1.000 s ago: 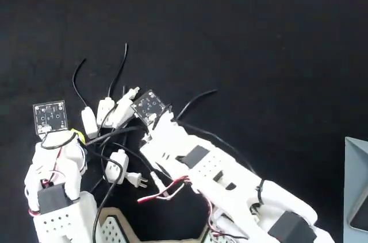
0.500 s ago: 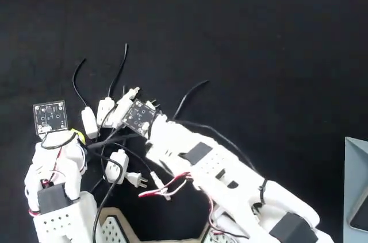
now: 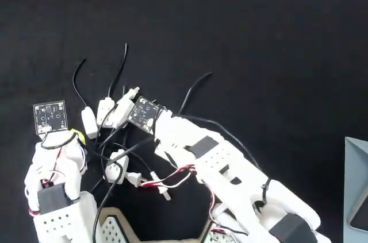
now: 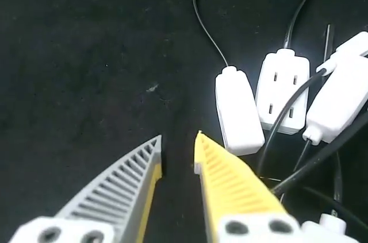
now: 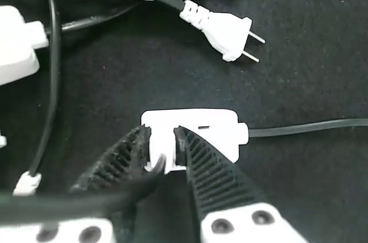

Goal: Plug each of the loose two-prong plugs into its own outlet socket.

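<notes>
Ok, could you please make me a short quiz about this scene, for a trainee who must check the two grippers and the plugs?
1. Fill in: the loose plug lying free near the right gripper has ___ prongs.
2. True or false: the left gripper holds a plug.
3. What does the right gripper pinch? A) a white plug B) a white socket block C) nothing

Key: 1 two; 2 false, it is open and empty; 3 A.
</notes>
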Robot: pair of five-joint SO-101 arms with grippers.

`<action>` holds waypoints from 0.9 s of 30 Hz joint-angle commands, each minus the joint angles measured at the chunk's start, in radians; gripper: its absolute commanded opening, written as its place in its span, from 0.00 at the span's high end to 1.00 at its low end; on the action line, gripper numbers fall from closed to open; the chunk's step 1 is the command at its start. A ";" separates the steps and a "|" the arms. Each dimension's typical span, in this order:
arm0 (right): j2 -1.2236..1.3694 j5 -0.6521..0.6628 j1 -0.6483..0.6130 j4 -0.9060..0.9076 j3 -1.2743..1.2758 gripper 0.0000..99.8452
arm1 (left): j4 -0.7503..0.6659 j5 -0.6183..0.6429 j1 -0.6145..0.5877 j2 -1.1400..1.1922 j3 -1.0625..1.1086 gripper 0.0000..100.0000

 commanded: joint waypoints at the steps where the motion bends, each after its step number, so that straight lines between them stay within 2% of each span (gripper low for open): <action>1: 0.061 0.008 0.046 0.035 -0.039 0.99 | 0.003 0.002 -0.007 -0.008 -0.007 0.89; 8: 0.074 0.006 0.183 0.014 -0.143 0.99 | 0.003 0.002 -0.007 -0.008 -0.007 0.89; 16: 0.101 0.006 0.253 -0.157 -0.255 0.99 | 0.003 0.002 -0.007 -0.008 -0.007 0.89; 27: 0.641 0.005 0.255 -0.158 -0.797 0.99 | 0.005 0.000 -0.007 -0.008 -0.005 0.89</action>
